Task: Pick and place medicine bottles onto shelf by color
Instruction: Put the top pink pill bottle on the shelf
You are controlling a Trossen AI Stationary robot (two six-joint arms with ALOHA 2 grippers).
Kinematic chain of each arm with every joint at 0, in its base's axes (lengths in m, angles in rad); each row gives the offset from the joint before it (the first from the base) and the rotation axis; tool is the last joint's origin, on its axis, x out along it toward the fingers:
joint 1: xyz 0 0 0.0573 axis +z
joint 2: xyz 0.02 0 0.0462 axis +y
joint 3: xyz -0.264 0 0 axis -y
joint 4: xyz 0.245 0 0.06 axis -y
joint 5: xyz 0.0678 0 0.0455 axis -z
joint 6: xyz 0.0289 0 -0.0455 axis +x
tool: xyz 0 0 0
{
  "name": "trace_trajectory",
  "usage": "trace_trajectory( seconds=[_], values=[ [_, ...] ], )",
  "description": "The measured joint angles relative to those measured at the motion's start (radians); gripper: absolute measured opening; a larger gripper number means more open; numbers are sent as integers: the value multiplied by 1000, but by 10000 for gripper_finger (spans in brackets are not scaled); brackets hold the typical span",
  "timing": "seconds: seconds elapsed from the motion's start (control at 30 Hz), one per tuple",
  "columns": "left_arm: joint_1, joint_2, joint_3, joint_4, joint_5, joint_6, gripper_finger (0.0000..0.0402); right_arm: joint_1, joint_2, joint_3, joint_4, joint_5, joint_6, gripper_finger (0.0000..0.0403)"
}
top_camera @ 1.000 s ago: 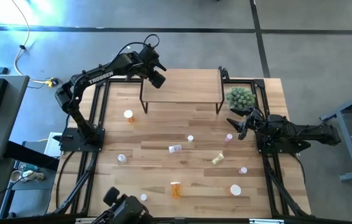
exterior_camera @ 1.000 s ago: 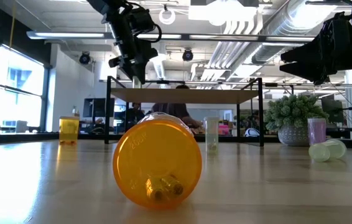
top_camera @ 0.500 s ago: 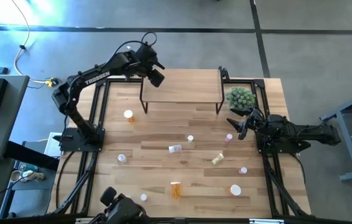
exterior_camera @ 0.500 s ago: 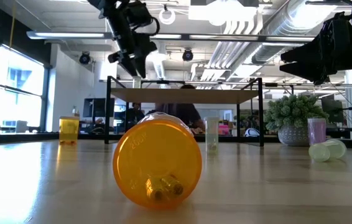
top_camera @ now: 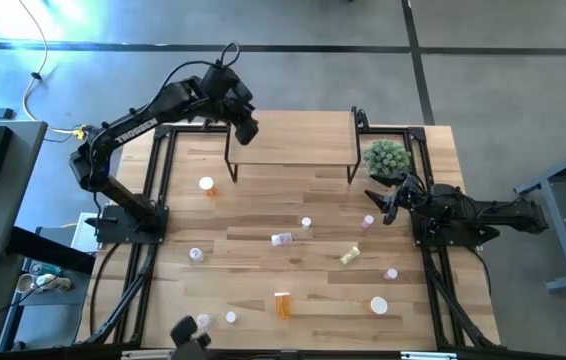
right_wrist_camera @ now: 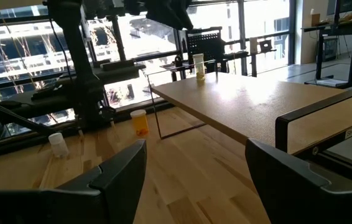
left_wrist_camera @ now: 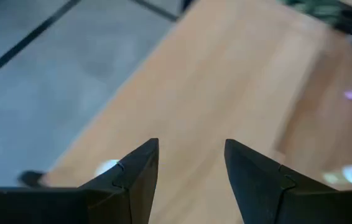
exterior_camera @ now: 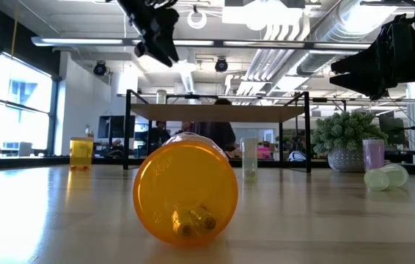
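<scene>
writing: TROSSEN on left arm point(top_camera: 133, 125) | left gripper point(top_camera: 244, 128) spread, empty, above shelf point(top_camera: 293, 150) corner | one bottle point(right_wrist_camera: 198, 66) on shelf, label unreadable | right gripper point(top_camera: 383, 206) spread, beside plant point(top_camera: 386, 156)

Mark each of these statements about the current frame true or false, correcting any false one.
1. A bottle stands on the shelf. True.
2. The left gripper holds a bottle. False: its fingers are open and empty above the shelf's left end.
3. The orange bottle nearest the low camera lies on its side. True.
4. The right gripper is shut. False: it is open and holds nothing, beside the plant.
</scene>
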Motion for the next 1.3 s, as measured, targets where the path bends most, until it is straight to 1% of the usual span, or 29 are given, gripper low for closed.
trace_trajectory(
  seconds=[0.07, 0.27, 0.47, 0.7, 0.83, 0.93, 1.17, 1.3],
  values=[
    [-31, -23, -47, 37, 16, 4, 175, 0, 0, 0, 0, 0, 0, 264],
    [-156, -109, -201, 165, 17, 3, 175, 0, 0, 0, 0, 0, 0, 264],
    [-273, -197, -338, 276, 10, -49, 175, 0, 0, 0, 0, 0, 0, 264],
    [-402, -278, -575, 485, 3, -132, 175, 0, 0, 0, 0, 0, 0, 264],
    [-480, -292, -711, 643, -6, -191, 174, 0, 0, 0, 0, 0, 0, 264],
    [-534, -295, -785, 754, -9, -219, 174, 0, 0, 0, 0, 0, 0, 264],
    [-668, -297, -898, 931, -19, -265, 174, 0, 0, 0, 0, 0, 0, 264],
    [-751, -297, -948, 1013, -89, -289, 174, 0, 0, 0, 0, 0, 0, 264]
  ],
)
